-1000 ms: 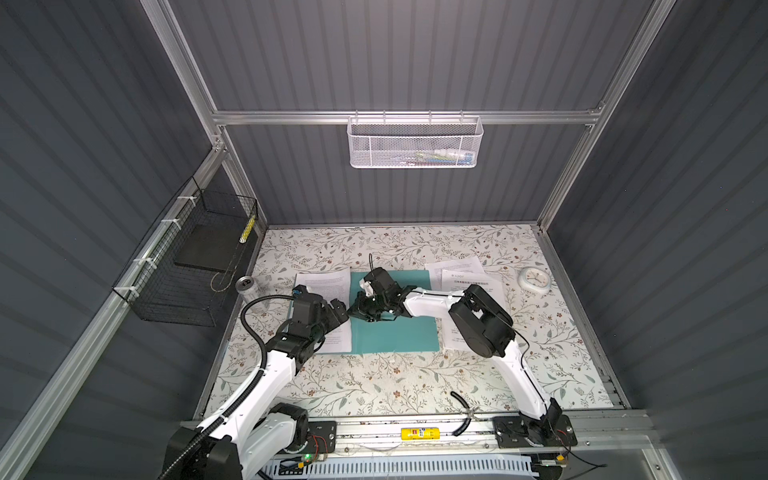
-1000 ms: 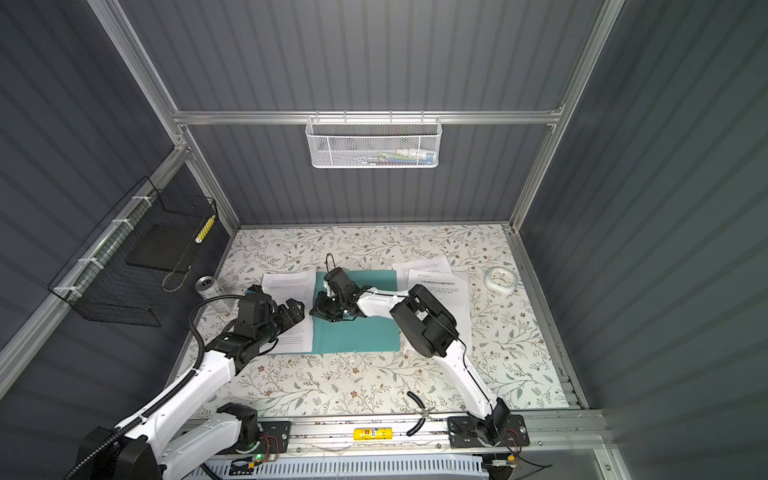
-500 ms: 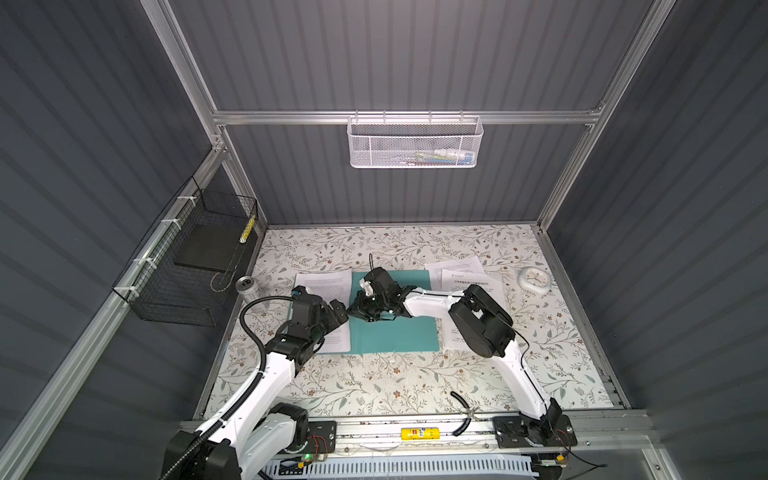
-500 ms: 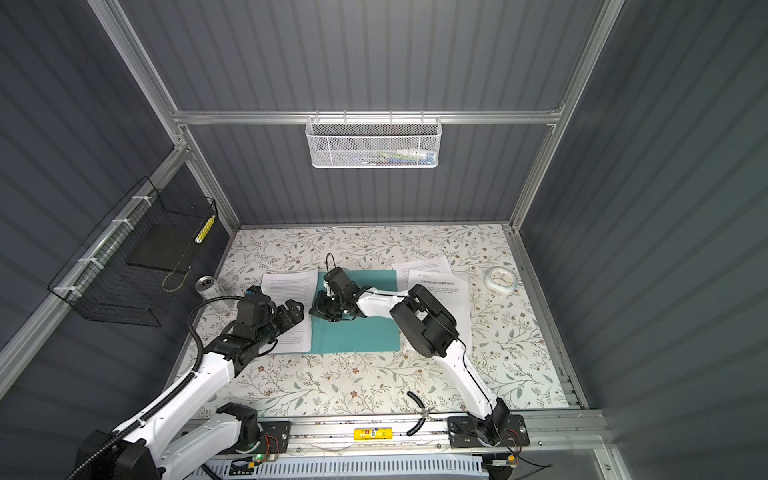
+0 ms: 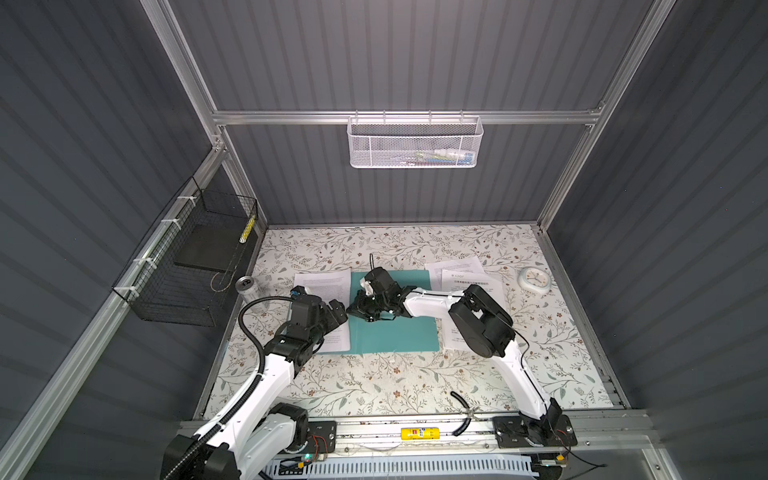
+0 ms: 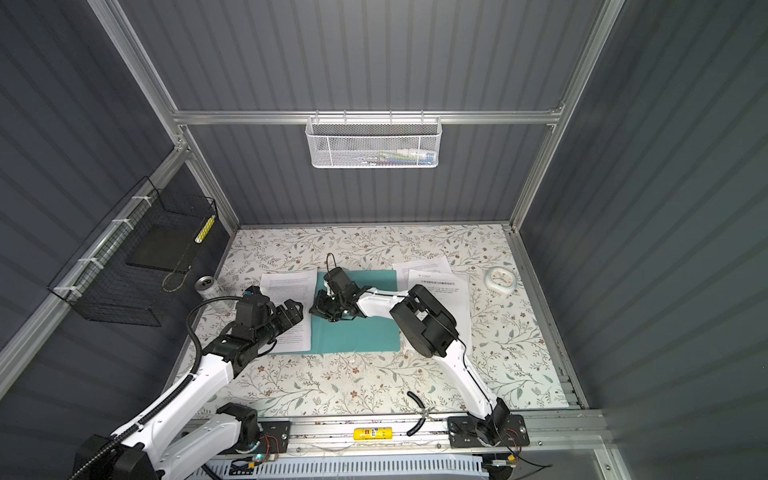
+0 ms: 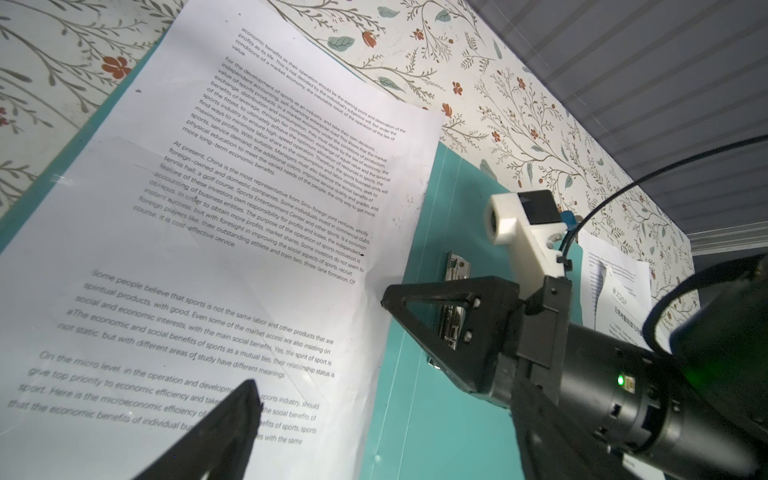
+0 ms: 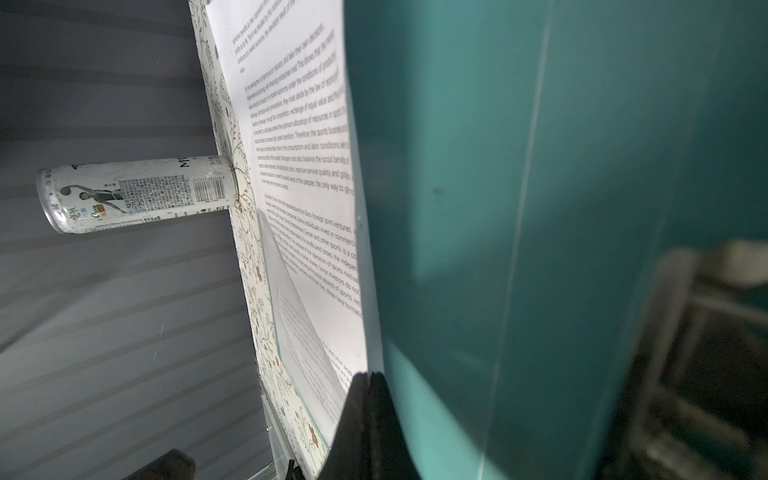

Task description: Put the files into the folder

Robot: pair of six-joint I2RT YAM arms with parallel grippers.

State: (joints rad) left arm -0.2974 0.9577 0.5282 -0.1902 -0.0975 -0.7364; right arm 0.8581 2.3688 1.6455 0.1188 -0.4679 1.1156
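Nearest me, the left pincer [image 5: 338, 309] hangs wide open just above the sheet [image 5: 324, 286] lying on the left half of the open folder [image 5: 395, 336], gripping nothing. Just to its right, the right pincer [image 5: 358, 311] is closed, its tips down at that sheet's right edge, beside the metal clip [image 7: 457, 266] on the spine; I see that edge held in it. Over the last second neither arm nor any paper has shifted, so I judge the work paused with one page seated and not yet clipped. By count there is one folder and three files: one in it, and two more sheets [image 5: 473, 286] overlapping on the counter [image 5: 374, 386] just right of it. Farther off stand one can [image 5: 246, 286] at the left and one clock [image 5: 535, 280] at the right.
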